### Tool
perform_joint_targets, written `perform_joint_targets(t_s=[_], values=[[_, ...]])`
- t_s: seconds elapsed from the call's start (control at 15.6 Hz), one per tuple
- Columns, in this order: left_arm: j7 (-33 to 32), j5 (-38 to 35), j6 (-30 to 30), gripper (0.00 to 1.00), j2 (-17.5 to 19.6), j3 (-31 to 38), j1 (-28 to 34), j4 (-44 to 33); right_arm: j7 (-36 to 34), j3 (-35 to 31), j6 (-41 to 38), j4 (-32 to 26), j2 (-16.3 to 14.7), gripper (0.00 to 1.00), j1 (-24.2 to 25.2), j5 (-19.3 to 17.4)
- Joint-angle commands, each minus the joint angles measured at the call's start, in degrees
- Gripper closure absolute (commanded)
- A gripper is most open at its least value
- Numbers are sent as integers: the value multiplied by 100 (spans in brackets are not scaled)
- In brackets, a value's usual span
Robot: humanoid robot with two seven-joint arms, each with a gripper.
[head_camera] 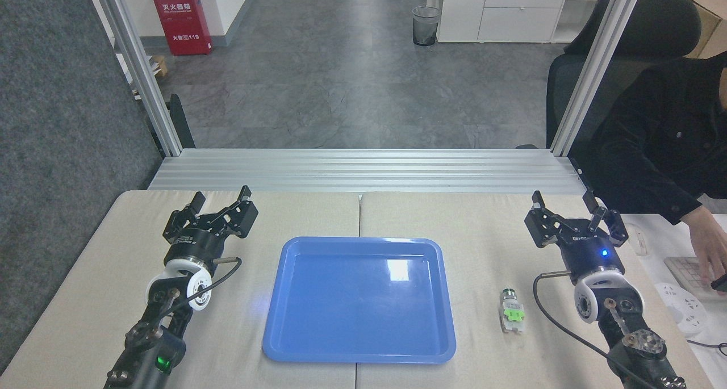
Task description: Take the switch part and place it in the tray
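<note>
The switch part [511, 311] lies on the beige table to the right of the tray, its dark metal end pointing away from me and its green block in the middle. The blue tray [295, 321] sits at the table's centre with nothing in it. My right gripper [562, 198] hovers open behind and to the right of the switch part, well apart from it. On the far left, beyond the tray's left rim, my left gripper [221, 196] is open and holds nothing.
A person in a black sleeve [653, 150] sits at the right with a hand [707, 247] on a keyboard by the table's edge. An aluminium rail [363, 170] and two frame posts stand behind the table. Cables trail from both wrists.
</note>
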Motion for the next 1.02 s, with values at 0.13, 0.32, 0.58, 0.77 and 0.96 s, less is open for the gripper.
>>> perform_joint_targets(t_s=[0.13,0.32,0.58,0.77,0.96], values=[[3,0,-1,0,0,3,0,0,1,0,-2,0,-4,2,0,3],[3,0,-1,0,0,3,0,0,1,0,-2,-9,5,2,0,-6],[3,0,-1,0,0,3,0,0,1,0,-2,-9,5,2,9,-6],[3,0,-1,0,0,3,0,0,1,9,-2,-9,13,2,9,-6],[3,0,-1,0,0,3,0,0,1,0,-2,-9,5,2,9,-6]])
